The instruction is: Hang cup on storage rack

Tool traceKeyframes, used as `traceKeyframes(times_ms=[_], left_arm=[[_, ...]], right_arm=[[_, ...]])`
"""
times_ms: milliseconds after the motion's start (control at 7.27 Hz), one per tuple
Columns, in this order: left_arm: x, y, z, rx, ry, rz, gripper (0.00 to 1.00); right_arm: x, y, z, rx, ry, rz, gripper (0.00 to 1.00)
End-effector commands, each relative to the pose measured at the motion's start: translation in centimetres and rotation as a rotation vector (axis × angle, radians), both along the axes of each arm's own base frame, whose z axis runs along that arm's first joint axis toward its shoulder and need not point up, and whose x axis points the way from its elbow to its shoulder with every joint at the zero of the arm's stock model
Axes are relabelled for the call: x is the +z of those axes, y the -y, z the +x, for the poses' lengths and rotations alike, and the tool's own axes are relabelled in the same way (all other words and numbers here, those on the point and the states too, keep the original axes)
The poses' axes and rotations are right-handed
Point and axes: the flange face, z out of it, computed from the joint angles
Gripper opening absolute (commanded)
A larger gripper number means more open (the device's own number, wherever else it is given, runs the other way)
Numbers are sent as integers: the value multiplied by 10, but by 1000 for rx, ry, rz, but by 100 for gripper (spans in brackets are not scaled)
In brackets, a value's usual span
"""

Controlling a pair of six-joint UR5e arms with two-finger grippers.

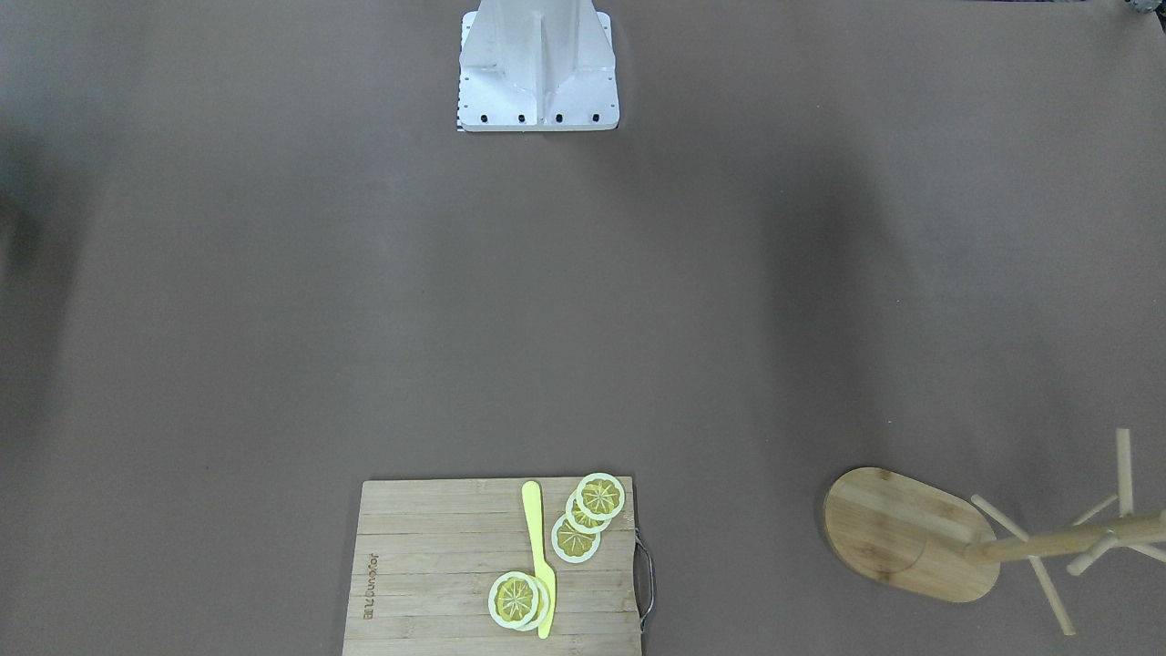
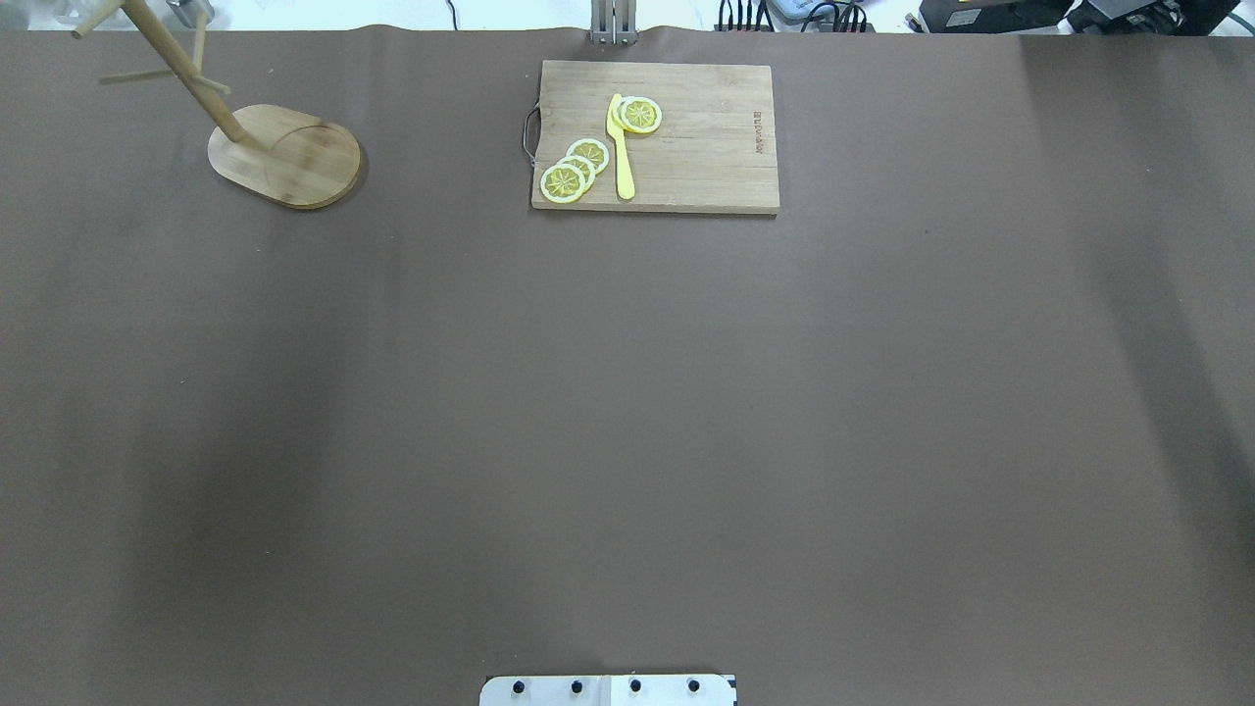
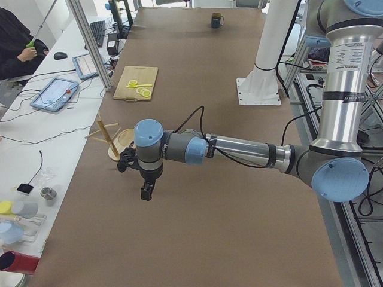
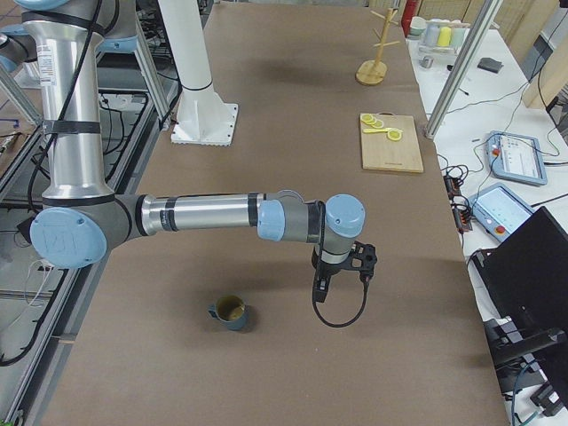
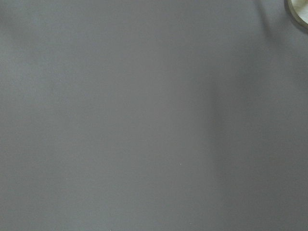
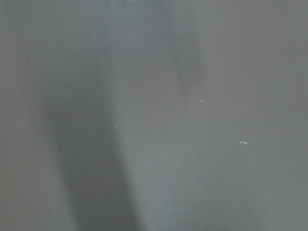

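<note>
Evidently nothing is grasped yet: the cup stands upright near the desk's right end, the storage rack at its far left corner. Whether the right hand or left hand is open cannot be told. Next, probably, the right hand must reach the cup.

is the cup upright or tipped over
Upright. The cup stands on the table with its mouth facing up and the olive inside showing.

Cup upright on table, right hand near it, storage rack far
</note>
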Motion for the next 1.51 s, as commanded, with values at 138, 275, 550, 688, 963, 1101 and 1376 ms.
traceKeyframes(times_ms=[138, 275, 550, 688, 963, 1101, 1376], left_arm=[[-4, 1, 0, -10, 0, -1, 99], [-4, 1, 0, -11, 0, -1, 99], [-1, 0, 0, -9, -1, -5, 99], [-2, 0, 0, -9, -1, -2, 99], [-3, 1, 0, -10, -1, -4, 99], [-4, 1, 0, -11, -2, -2, 99], [-6, 0, 0, -11, 0, 1, 99]], right_arm=[[-11, 0, 0, -11, 3, 36, 100], [-18, -1, 0, -16, 5, 61, 100], [-20, -4, -1, -15, 12, 70, 100], [-20, -5, -1, -15, 12, 69, 100], [-14, -9, 0, -16, 11, 59, 100], [-10, -23, 0, -27, 13, 73, 100], [10, -110, 3, -41, 20, 204, 100]])
